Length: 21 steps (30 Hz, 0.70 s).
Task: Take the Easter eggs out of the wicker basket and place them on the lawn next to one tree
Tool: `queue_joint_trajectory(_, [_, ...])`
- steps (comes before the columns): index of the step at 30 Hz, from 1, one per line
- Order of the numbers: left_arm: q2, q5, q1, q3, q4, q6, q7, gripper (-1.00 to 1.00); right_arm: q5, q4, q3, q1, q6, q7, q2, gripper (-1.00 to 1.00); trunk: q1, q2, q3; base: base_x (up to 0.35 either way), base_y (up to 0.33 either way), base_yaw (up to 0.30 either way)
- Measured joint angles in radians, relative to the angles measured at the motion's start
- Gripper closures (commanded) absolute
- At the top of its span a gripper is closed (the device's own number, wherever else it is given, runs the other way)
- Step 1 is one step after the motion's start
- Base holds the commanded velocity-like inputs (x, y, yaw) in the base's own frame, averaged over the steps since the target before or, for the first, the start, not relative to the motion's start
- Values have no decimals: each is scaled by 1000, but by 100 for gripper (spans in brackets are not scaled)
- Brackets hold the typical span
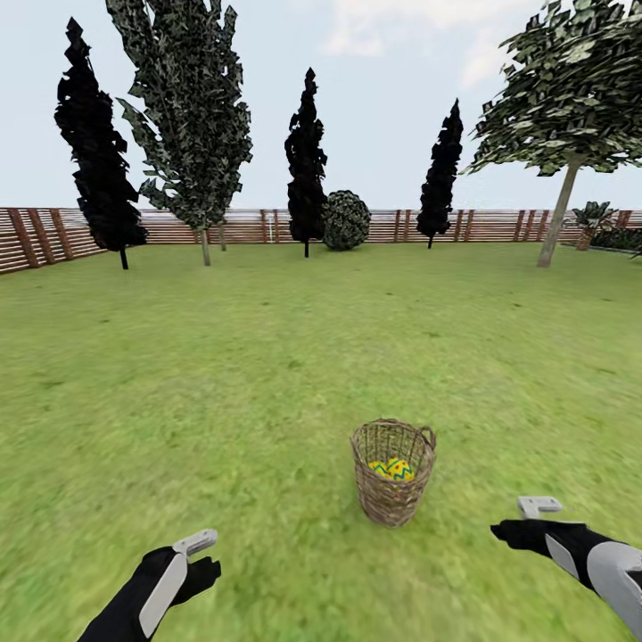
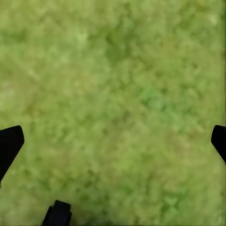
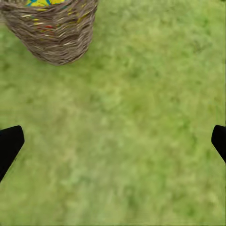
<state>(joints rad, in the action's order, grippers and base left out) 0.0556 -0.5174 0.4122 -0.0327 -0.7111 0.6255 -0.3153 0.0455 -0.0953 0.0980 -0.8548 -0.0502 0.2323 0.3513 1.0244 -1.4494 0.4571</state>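
- The small brown woven wicker basket (image 1: 393, 471) stands upright on the mottled green lawn (image 1: 267, 357), at about one o'clock from the robot and close in front of it. Yellow eggs with teal zigzag bands (image 1: 391, 468) lie inside it; how many cannot be counted from here.
- The right gripper (image 1: 539, 506) hovers over grass at about three o'clock from the basket, near but apart from it. In its wrist view the dark fingertips (image 3: 10, 143) sit at opposite edges, so the fingers look spread wide, holding nothing.
- The left gripper (image 1: 196, 541) hangs well apart at about eight o'clock from the basket, over bare grass, its fingertips (image 2: 10, 143) likewise spread and empty.
- Risk: the basket is light and tapering; a reach from the side could catch its rim or arched handle and tip it, rolling the eggs out.
- Risk: the eggs sit low inside, so wide fingers may jam against the weave or close on two eggs together.
- Risk: the grey-brown-trunked leafy tree (image 1: 560, 214) at one o'clock stands far off by the slatted wooden fence (image 1: 241, 226); a smooth egg could slip on the way, or eggs might end up by different trees.
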Motion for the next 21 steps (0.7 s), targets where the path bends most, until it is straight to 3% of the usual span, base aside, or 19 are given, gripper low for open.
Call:
queue_joint_trajectory(2, [-2,0,0,0,1,0,0,-100,1,-1,1,1,6,-13,-3,-100,0,0,0,331,140,0])
queue_joint_trajectory(3, [-9,0,0,-1,2,-1,0,-100,1,0,1,2,-7,-111,-16,-100,0,0,0,331,140,0])
queue_joint_trajectory(4, [-11,1,0,-1,2,-1,0,-100,1,1,1,2,-20,-154,-21,-100,0,0,0,331,140,0])
queue_joint_trajectory(5, [-15,1,0,-1,3,-2,0,-100,2,2,1,2,-65,-239,-29,-100,0,0,0,331,139,0])
queue_joint_trajectory(6, [-21,1,0,-1,3,-2,0,-100,1,6,1,2,-228,-418,-51,-100,0,0,0,332,139,0])
queue_joint_trajectory(7, [-22,1,0,-1,3,-2,0,-100,2,14,-1,2,-328,-482,-72,-100,0,0,0,332,140,0])
queue_joint_trajectory(9, [-23,2,0,-1,3,-2,0,-100,1,44,-1,2,-466,-545,-115,-100,0,0,0,331,140,0])
queue_joint_trajectory(13, [-26,2,0,0,3,-2,0,-100,-6,74,2,2,-537,-586,-186,-100,0,0,0,331,139,0])
queue_joint_trajectory(16, [-26,2,0,-1,2,-2,0,-100,-2,82,2,2,-538,-593,-193,-100,0,0,0,331,139,0])
queue_joint_trajectory(18, [-28,2,0,-1,3,-2,0,-100,8,86,-2,10,-471,-628,-212,-100,0,0,0,332,139,0])
queue_joint_trajectory(19, [-31,1,0,-1,3,-2,0,-100,17,90,-3,21,-405,-667,-219,-100,0,0,0,332,139,0])
queue_joint_trajectory(20, [-36,1,0,-1,4,-2,0,-100,42,99,-3,47,-237,-805,-240,-100,0,0,0,332,139,0])
queue_joint_trajectory(21, [-37,2,0,-1,4,-2,0,-100,47,99,-3,53,-193,-854,-250,-100,0,0,0,332,139,0])
